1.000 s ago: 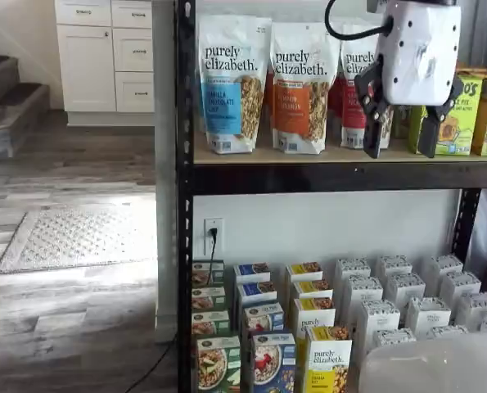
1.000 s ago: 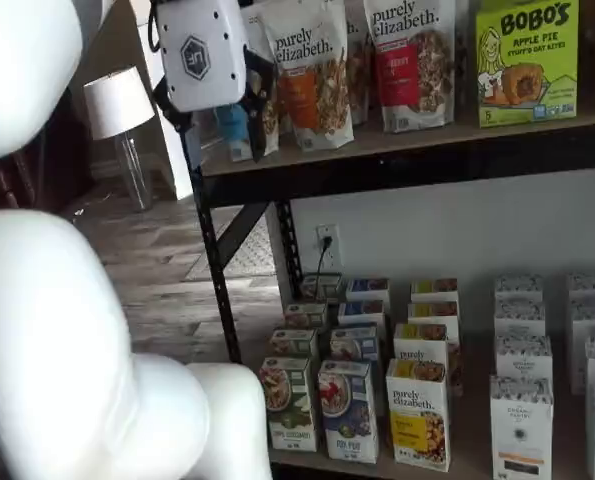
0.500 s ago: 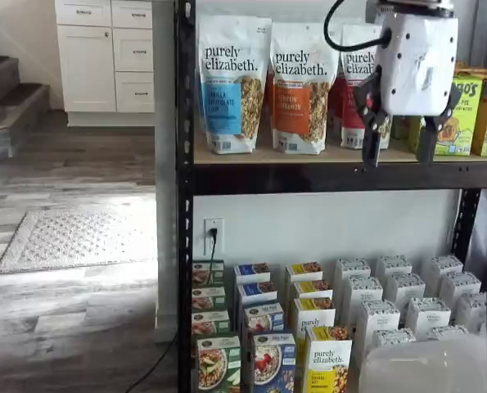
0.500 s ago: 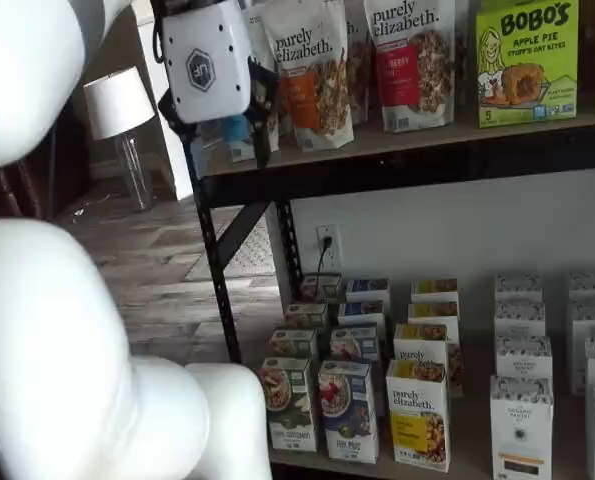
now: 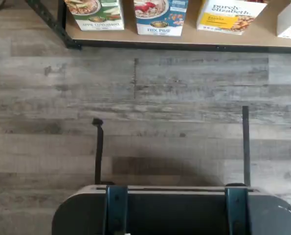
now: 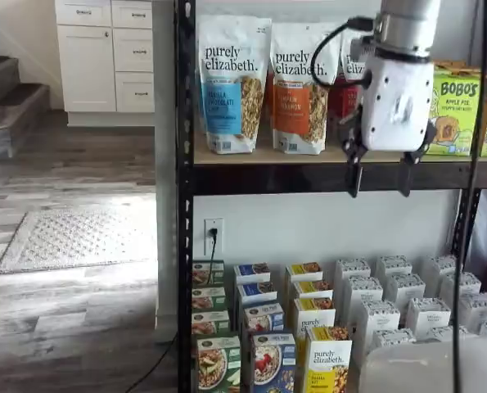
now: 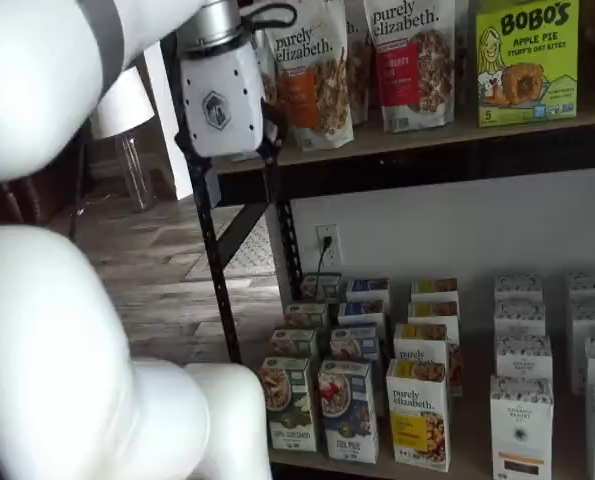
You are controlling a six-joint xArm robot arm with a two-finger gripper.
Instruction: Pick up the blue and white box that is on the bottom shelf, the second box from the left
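Up at the level of the upper shelf's edge (image 6: 333, 176): gripper (image 6: 380, 176), fingers spread with a plain gap between them and nothing held, in both shelf views well above the boxes. Far from the goal; approach step only. Best done by dropping straight down in front of the rack first, clear of that edge and of the bags (image 6: 231, 82) on it, then moving in low.

Down on the floor (image 5: 135, 122), seen from the wrist: front edge of the bottom shelf (image 5: 184, 41) with the front row standing on it. Blue box (image 6: 272, 362), upright, front of its column, between the green box (image 6: 217, 362) and the yellow box (image 6: 326, 364), each just beside it and perhaps touching, hard to tell here. Tight on both sides, so worth lining up squarely on the blue front, keeping the spread wide until the fingers straddle it, and closing without nudging either neighbour.

Behind it, more blue boxes (image 6: 263, 318) in line toward the wall; only the front one reachable cleanly.
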